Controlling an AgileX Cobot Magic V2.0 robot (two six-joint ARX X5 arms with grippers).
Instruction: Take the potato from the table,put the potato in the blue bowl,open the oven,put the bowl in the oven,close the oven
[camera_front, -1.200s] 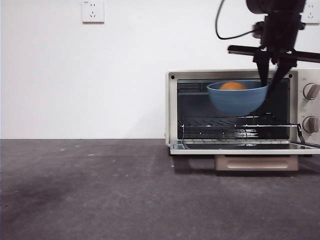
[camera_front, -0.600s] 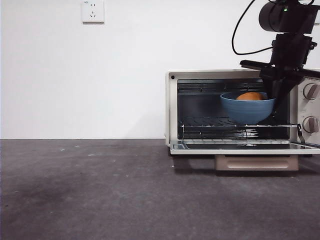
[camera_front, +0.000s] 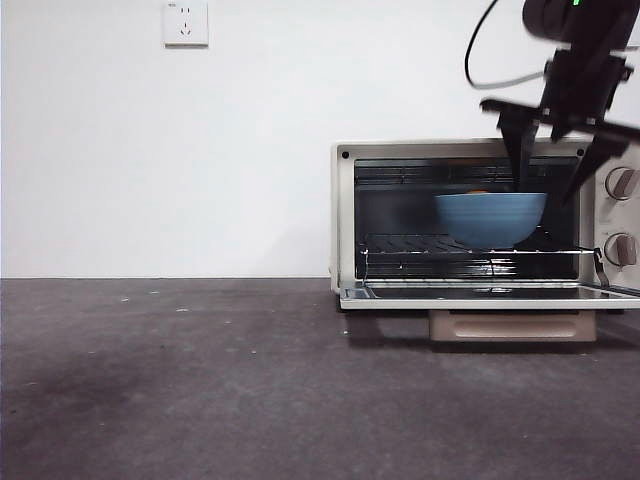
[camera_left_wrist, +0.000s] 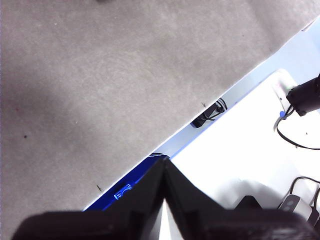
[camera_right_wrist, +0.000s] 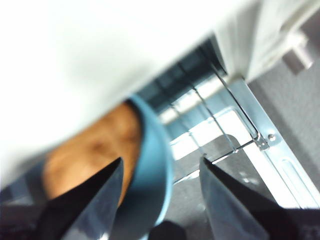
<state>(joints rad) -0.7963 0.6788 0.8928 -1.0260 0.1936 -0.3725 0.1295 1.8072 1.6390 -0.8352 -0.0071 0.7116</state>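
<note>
I have the right pincer (camera_front: 555, 170) up at the right end of the oven (camera_front: 485, 215) opening, coming down from the top right corner of the front view. Its two jaws stand apart, one on each side of the bowl's rim, with clear gaps showing in the right wrist view, so nothing is clamped.

The blue bowl (camera_front: 490, 218) sits on the wire rack (camera_front: 470, 252) inside the oven, toward the right half of the cavity. Its left side has open room to the oven's left wall; its right side lies close to the jaws and the inner right wall. Above the rim there is a band of free space below the cavity roof.

The potato (camera_right_wrist: 95, 150) lies inside the bowl; from the front only a thin orange sliver shows over the rim.

The oven door (camera_front: 490, 295) hangs fully down, flat and level, its front edge jutting toward me over the bench (camera_front: 200, 380). The bench in front and to the left is wide open.

The left pincer (camera_left_wrist: 164, 200) is parked away from the oven, over the bench's edge, with its jaws pressed together and holding nothing.
</note>
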